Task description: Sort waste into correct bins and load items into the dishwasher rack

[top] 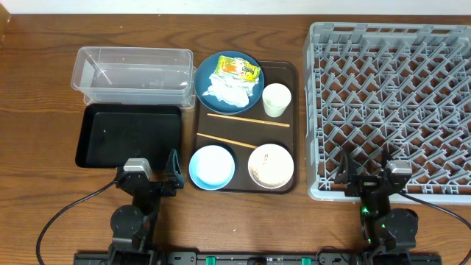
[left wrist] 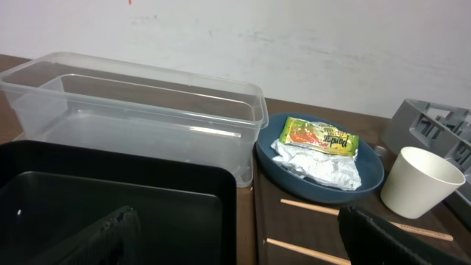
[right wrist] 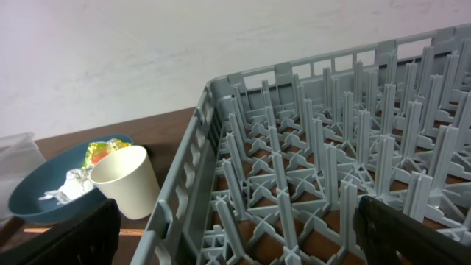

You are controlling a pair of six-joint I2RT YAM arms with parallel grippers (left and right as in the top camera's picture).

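Starting at the left of the table (top: 40, 96), a clear tub (top: 132, 51) is seen at the far side, with a black tray (top: 110, 136) set just in front of it, their edges touching or nearly so. Beside them, in the middle, a brown tray (top: 243, 131) is laid, and the smaller things are gathered on it. At its far left corner a blue plate (top: 207, 77) is placed. On the plate a wrapper (top: 237, 69) is laid at the far side, with tissue (top: 232, 91) touching it on the near side. A cup (top: 277, 100) is stood upright just right of the plate. Two chopsticks (top: 248, 120) are laid across the middle of the brown tray, apart from each other, the near one slanted. At the near edge a light-blue bowl (top: 212, 167) is set on the left and a white bowl (top: 271, 165) on the right, both upright. The white bowl's inside is beige and speckled, but whether scraps lie in it cannot be told. The rack (top: 390, 110) is stood at the right, just beside the brown tray. The left gripper (top: 151, 177) is held raised at the table's front, just in front of the black tray. The right gripper (top: 370, 177) is held at the rack's near edge. On both, the jaws are spread wide and nothing is gripped.
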